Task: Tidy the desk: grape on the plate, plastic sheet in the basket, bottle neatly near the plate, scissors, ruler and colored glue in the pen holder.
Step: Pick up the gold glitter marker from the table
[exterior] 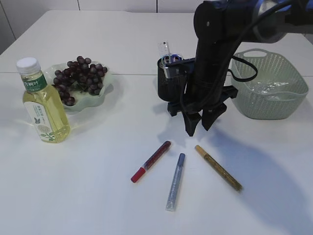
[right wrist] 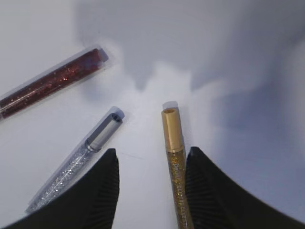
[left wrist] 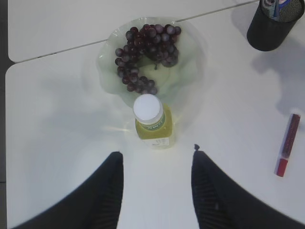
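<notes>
tabletop (exterior: pixel 98 196): white, seam across back | three glue pens (exterior: pixel 176 181) lying loose | left end effector (left wrist: pixel 155 191): apart, empty | right end effector (exterior: pixel 200 125): apart, empty

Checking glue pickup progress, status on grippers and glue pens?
Right gripper open above gold glue pen, not holding. Left gripper open, empty. Red, silver pens on table. Nothing blocking.

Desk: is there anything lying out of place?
Yes. Three glitter glue pens, red, silver and gold, lie loose on the table instead of standing in the pen holder.
</notes>
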`<state>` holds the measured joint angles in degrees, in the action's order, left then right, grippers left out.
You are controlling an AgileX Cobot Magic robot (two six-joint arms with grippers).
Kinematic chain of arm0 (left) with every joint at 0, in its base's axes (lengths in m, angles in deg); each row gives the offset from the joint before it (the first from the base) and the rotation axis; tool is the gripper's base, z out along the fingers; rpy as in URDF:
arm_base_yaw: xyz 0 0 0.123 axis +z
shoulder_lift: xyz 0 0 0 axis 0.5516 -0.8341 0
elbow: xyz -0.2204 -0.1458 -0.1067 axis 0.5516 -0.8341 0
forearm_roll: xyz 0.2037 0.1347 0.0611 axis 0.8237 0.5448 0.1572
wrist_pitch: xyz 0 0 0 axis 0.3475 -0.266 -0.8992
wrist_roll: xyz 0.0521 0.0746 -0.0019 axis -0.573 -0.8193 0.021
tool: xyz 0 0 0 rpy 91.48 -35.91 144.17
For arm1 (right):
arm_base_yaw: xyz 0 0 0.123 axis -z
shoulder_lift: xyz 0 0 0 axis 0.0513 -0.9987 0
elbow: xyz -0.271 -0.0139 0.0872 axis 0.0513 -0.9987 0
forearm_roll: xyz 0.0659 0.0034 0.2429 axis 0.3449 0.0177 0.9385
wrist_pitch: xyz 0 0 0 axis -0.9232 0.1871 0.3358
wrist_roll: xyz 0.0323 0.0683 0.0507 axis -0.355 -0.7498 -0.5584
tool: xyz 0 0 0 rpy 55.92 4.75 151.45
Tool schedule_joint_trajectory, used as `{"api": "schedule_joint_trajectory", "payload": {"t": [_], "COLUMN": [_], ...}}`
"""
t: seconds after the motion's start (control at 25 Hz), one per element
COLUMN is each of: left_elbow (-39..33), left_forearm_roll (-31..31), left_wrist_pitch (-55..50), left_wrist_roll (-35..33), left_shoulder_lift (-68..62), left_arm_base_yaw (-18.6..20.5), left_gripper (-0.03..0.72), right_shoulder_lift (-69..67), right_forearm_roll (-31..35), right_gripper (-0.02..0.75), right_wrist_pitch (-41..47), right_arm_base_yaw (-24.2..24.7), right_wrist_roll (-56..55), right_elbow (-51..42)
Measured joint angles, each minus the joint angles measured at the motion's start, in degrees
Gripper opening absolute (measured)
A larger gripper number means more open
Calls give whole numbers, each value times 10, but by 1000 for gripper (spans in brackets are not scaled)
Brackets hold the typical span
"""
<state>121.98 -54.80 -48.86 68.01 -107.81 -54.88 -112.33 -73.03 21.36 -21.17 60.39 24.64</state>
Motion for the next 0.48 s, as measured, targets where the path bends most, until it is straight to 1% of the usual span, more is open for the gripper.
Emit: {"api": "schedule_joint_trajectory", "payload": {"t": [0.12,0.32,0.48], "left_elbow": [0,0,0], "left_forearm_roll": [0,0,0], "left_wrist_pitch": [0,0,0], "left_wrist_roll": [1,1,1], "left_shoulder_lift": [0,0,0], "left_arm_base_yaw": [0,0,0], "left_gripper": [343,343,343], "right_shoulder_lift": [-10,-11,-11], "right_forearm_roll": [-10,-60,-66], "right_gripper": [354,354,354], "right_wrist_pitch": [0,0,0], "right_arm_base_yaw": [-1,-1,-1], "right_wrist_roll": [0,0,0], "right_elbow": [0,4,2]}}
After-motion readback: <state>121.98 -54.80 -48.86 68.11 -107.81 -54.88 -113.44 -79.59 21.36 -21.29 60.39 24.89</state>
